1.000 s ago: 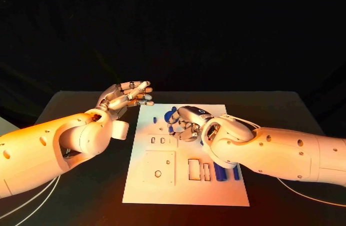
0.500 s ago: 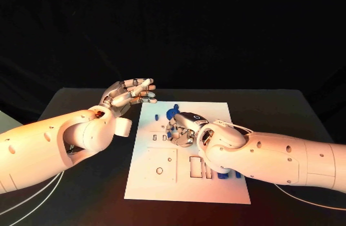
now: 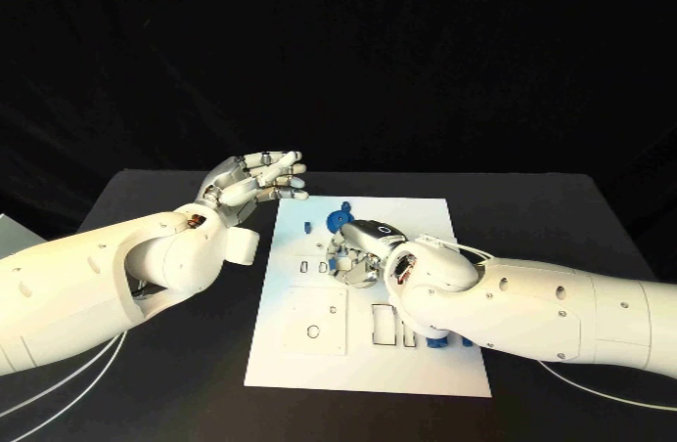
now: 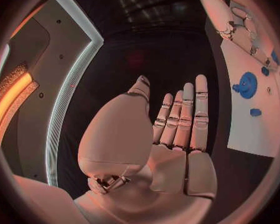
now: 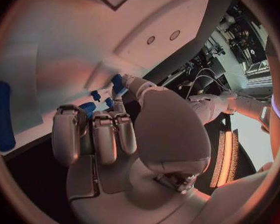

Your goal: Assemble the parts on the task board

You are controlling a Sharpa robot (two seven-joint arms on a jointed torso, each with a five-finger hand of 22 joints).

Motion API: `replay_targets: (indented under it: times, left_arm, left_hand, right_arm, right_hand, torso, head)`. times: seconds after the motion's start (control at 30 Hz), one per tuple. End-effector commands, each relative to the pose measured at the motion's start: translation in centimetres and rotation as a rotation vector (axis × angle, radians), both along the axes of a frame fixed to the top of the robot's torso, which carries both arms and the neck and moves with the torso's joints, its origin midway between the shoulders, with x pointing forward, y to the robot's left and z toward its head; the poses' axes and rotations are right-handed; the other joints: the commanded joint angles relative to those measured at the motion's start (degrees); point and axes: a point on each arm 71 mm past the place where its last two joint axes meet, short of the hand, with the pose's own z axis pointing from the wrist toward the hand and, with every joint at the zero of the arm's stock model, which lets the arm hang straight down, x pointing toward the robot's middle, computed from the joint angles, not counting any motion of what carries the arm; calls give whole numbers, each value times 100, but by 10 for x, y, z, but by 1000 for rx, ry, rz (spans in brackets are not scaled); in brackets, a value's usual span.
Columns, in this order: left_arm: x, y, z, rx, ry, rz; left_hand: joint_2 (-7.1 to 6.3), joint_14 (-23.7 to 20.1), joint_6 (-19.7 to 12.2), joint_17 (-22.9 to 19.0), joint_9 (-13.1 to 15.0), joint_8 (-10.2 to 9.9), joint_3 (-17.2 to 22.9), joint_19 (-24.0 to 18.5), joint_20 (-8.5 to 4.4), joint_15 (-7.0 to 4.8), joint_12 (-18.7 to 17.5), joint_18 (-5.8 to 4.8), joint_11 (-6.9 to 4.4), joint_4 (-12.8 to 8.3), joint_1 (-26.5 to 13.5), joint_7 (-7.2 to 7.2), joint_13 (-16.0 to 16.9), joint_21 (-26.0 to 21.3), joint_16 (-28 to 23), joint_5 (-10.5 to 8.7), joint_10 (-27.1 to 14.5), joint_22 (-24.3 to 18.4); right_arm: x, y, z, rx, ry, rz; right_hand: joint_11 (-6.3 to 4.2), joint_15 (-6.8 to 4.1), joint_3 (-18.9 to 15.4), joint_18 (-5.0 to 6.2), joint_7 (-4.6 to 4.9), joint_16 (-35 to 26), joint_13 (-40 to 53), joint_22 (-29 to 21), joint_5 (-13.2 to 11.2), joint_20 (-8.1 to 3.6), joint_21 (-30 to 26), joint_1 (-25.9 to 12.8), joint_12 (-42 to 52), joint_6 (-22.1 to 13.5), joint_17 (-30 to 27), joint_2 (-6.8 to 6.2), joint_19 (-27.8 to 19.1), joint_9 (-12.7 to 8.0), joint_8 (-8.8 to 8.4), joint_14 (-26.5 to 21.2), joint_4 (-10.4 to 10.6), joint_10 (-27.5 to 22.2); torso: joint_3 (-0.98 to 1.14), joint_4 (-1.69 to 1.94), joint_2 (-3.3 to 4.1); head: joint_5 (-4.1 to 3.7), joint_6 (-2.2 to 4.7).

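The white task board (image 3: 303,359) lies in the middle of the black table. My right hand (image 3: 361,258) is above the board's middle with its fingers (image 5: 102,134) curled in. Whether they hold a part is hidden. A round blue part (image 3: 340,220) stands just beyond that hand, with small blue pieces (image 5: 89,107) close to the fingertips. More blue parts (image 3: 439,342) lie at the board's near right, beside my right forearm. My left hand (image 3: 261,181) is raised off the board's far left corner, its fingers (image 4: 184,117) straight and holding nothing.
The board (image 4: 252,119) shows several cut-out slots (image 3: 381,325) near its front. A long blue part (image 5: 3,115) lies on the board (image 5: 53,45) beside my right hand. Bare black table (image 3: 550,217) surrounds the board on both sides.
My right hand has shifted slightly toward the board's left and stays low over its middle. My left hand has kept its raised, open pose.
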Motion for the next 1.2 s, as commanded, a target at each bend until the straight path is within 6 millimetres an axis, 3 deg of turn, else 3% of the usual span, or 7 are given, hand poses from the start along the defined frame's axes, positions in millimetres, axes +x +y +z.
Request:
replay_targets:
  times: [0.03, 0.63, 1.2]
  left_arm:
    - [-1, -2, 1, -9, -6, -20]
    - [-1, 0, 1, -7, -5, -16]
    - [0, 1, 1, -5, -3, -15]
  left_hand:
    - [51, -29, -41, 5, -6, -5, -31, -36, 8, 10, -17, -1, 14, 3, 24, 279, -3, 17, 17, -3, -12, 6]
    - [51, -29, -41, 5, -6, -5, -31, -36, 8, 10, -17, -1, 14, 3, 24, 279, -3, 17, 17, -3, -12, 6]
    - [51, -29, -41, 5, -6, -5, -31, -36, 8, 10, -17, -1, 14, 3, 24, 279, -3, 17, 17, -3, -12, 6]
  right_arm:
    - [-1, 0, -4, -34, 5, 6]
    - [-1, 2, -6, -39, 4, 7]
    - [1, 1, -7, -31, 6, 13]
  right_hand:
    - [-29, -48, -24, -30, -31, 13, 1468, 665, -9, -38, -34, -85, -15, 10, 1486, -22, 45, 120, 18, 601, 27, 567]
    - [-25, -47, -82, -24, -26, 9, 1447, 649, -170, -39, -68, -234, -35, -41, 1473, -91, 36, 126, 31, 599, 76, 549]
    - [75, 33, -118, -5, 94, -3, 1293, 587, -216, 18, -177, -301, -183, -360, 1427, -208, -10, 53, -119, 588, 85, 410]
  torso:
    - [-1, -3, 1]
    - [-3, -3, 3]
    - [0, -5, 3]
  head:
    - [-1, -2]
    - [-4, -8]
    - [-2, -11]
